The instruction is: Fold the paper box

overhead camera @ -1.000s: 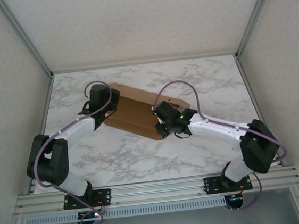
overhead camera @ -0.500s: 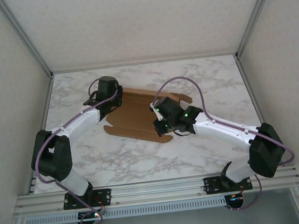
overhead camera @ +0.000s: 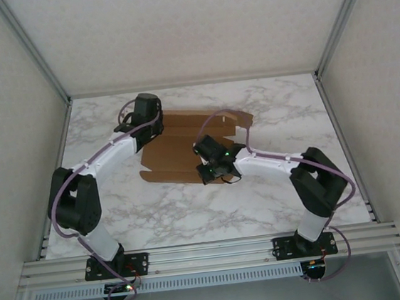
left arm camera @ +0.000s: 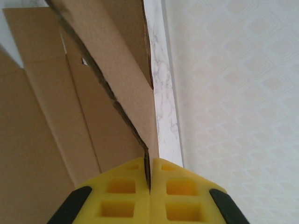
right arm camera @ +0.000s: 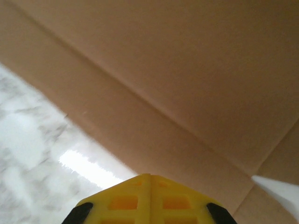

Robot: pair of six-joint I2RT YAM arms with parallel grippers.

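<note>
Worktop (overhead camera: 274, 110): white marble pattern, glossy, closed in on three sides by pale patterned walls (overhead camera: 384, 102) with metal frame posts (overhead camera: 336, 24). A metal rail (overhead camera: 211, 252) runs along the near edge.

Count: one paper box (overhead camera: 179, 151), two arms, two claws.

The paper box is a brown die-cut sheet lying mostly flat in the middle of the worktop, nearer the far edge.

Left claw (left arm camera: 149, 164), at the sheet's far left corner: pads closed on a raised flap edge.

Right claw (right arm camera: 150, 178), at the sheet's near right edge: pads pressed together with nothing seen between them.
</note>
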